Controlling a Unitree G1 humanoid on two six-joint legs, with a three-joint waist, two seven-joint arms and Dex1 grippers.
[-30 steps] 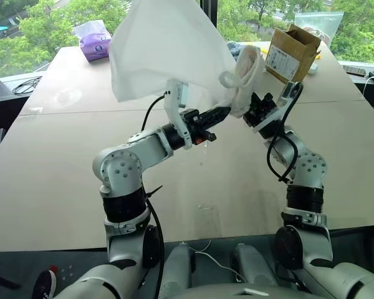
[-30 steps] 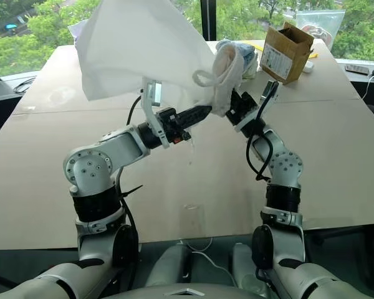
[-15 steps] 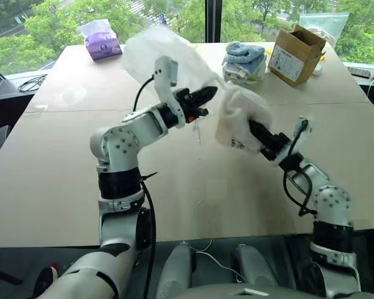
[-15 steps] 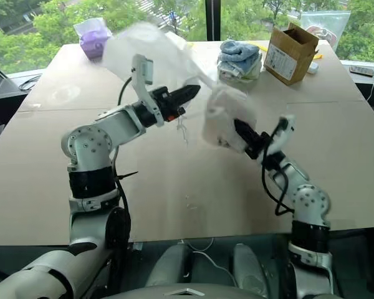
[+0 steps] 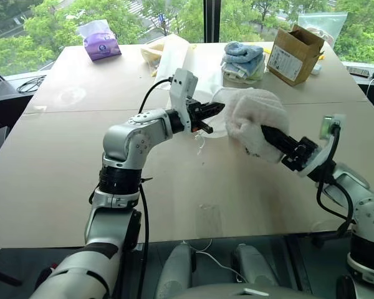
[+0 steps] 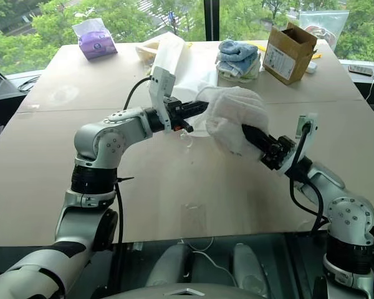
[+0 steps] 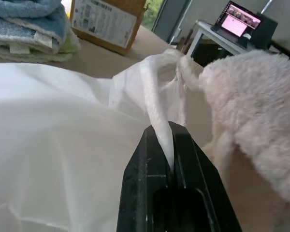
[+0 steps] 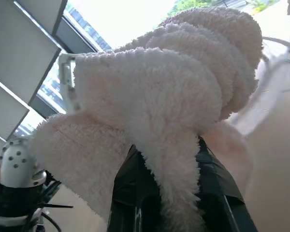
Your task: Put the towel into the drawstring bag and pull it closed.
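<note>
Beige tabletop [image 5: 62, 187] spreads under both arms. Thin white fabric of the drawstring bag [image 5: 174, 62] trails away behind the left gripper [image 5: 217, 109], draping onto the table, and the gripper's fingers [image 7: 135, 179] are clenched on a gathered fold of it. Just beside that gripper's tip, the towel [image 5: 258, 118] is bunched over the right gripper [image 5: 268, 132], which grasps it above the table. Beyond both grippers lie stacked towels [image 5: 243, 59], a cardboard box [image 5: 293, 53] and a purple tissue pack [image 5: 100, 43].
</note>
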